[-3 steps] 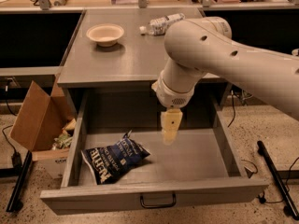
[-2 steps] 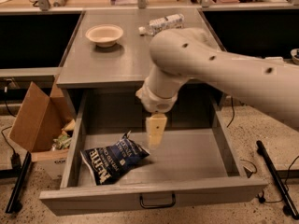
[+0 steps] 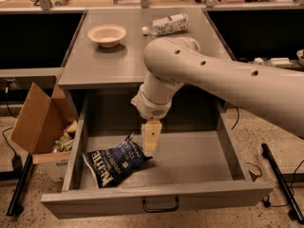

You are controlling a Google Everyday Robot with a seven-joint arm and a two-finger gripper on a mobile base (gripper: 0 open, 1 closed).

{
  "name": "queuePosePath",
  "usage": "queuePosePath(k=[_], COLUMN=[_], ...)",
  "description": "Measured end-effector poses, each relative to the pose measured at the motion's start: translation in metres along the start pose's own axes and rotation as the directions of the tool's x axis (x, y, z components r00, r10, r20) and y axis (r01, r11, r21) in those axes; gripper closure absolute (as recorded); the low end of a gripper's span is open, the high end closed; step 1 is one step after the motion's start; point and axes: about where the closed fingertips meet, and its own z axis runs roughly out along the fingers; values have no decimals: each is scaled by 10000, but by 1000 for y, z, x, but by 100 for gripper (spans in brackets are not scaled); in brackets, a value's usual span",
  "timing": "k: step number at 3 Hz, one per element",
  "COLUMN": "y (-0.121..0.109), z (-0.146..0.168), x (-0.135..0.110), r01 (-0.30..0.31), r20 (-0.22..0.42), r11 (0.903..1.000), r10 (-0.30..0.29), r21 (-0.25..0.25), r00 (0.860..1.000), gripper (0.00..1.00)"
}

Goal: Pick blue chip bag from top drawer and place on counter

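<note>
The cream gripper [image 3: 151,139], width untellable, is hanging just above the right tip of the crinkled navy foil chip bag [image 3: 115,161], which is slanting toward the front-left corner of the shallow grey drawer [image 3: 199,160]

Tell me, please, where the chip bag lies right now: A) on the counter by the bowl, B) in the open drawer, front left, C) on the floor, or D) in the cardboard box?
B: the bag lies on the floor of the open drawer, towards its front-left corner, with the gripper hanging at the bag's upper right edge.
</note>
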Motion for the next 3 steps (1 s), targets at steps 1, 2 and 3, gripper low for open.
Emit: queuePosePath(k=[1, 2, 3], y=[2, 1, 0], z=[7, 33, 62], x=[1, -3, -5], r01=[-49, 272, 544], r20=[122, 227, 305], r11=[9999, 9995, 9970], r10=[48, -269, -528], r21=[88, -137, -552], r00=[9999, 9994, 9981], gripper=[0, 0, 0])
